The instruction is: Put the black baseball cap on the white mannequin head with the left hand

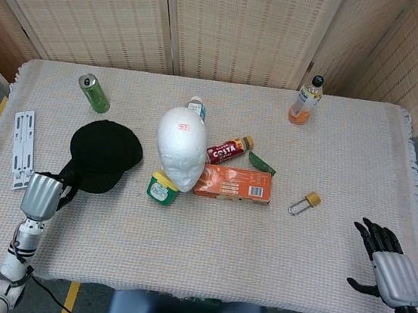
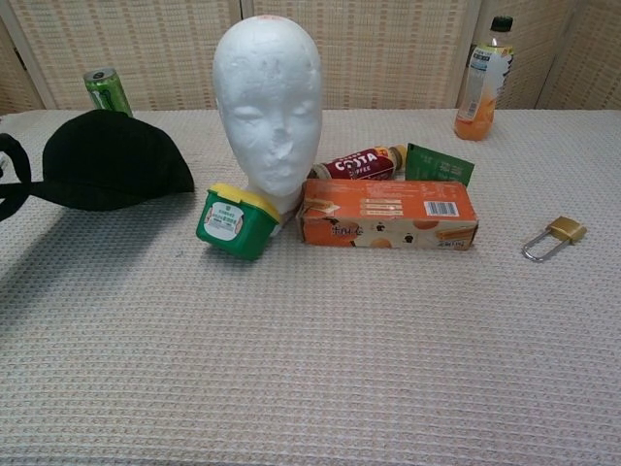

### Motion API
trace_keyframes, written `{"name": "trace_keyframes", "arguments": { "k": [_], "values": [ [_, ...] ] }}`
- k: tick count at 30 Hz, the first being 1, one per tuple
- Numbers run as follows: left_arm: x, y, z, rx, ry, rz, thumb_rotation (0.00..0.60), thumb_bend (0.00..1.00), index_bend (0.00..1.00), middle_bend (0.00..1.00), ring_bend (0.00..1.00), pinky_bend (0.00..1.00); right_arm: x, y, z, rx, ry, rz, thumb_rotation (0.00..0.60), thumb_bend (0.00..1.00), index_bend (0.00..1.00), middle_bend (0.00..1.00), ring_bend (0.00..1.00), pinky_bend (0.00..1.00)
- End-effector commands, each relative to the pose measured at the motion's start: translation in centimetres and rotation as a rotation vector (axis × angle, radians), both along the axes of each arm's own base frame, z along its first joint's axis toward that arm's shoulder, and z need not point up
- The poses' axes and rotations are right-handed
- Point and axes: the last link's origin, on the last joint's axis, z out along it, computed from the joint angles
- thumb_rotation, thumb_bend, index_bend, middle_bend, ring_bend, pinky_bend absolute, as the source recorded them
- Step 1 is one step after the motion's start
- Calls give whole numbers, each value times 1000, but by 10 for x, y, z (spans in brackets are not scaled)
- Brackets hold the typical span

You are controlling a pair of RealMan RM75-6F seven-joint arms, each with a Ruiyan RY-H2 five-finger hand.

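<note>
The black baseball cap (image 1: 104, 156) hangs just above the cloth, left of the white mannequin head (image 1: 180, 146). My left hand (image 1: 44, 193) grips its brim from the near left side. In the chest view the cap (image 2: 109, 160) floats level, its shadow on the cloth below, and only dark fingertips (image 2: 12, 184) of that hand show at the left edge. The mannequin head (image 2: 269, 102) stands upright and bare, facing me. My right hand (image 1: 385, 265) hovers over the table's near right corner, fingers spread, holding nothing.
A green tub (image 1: 162, 187) and an orange box (image 1: 234, 183) sit at the head's base, with a Costa bottle (image 1: 229, 150) behind. A green can (image 1: 94, 93), a white stand (image 1: 23, 148), a brass padlock (image 1: 304, 202) and an orange drink bottle (image 1: 306, 100) lie around.
</note>
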Motion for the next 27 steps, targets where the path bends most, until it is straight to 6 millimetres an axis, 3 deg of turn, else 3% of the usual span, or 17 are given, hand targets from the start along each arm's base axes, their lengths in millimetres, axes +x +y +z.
{"name": "trace_keyframes", "arguments": {
  "k": [1, 11, 15, 27],
  "values": [
    [5, 9, 13, 50, -5, -28, 600, 515, 684, 1000, 1000, 1000, 1, 1, 1, -2, -5, 2, 600, 1, 0, 0, 0, 0],
    [31, 51, 70, 278, -67, -92, 600, 518, 684, 1000, 1000, 1000, 2, 3, 4, 2, -18, 9, 600, 0, 0, 0, 0, 0],
    [52, 75, 90, 355, -100, -127, 600, 521, 684, 1000, 1000, 1000, 3, 4, 4, 4, -21, 9, 600, 0, 0, 0, 0, 0],
    [127, 125, 105, 415, -127, -252, 600, 523, 684, 1000, 1000, 1000, 1, 2, 10, -17, -31, -6, 600, 0, 0, 0, 0, 0]
  ]
}}
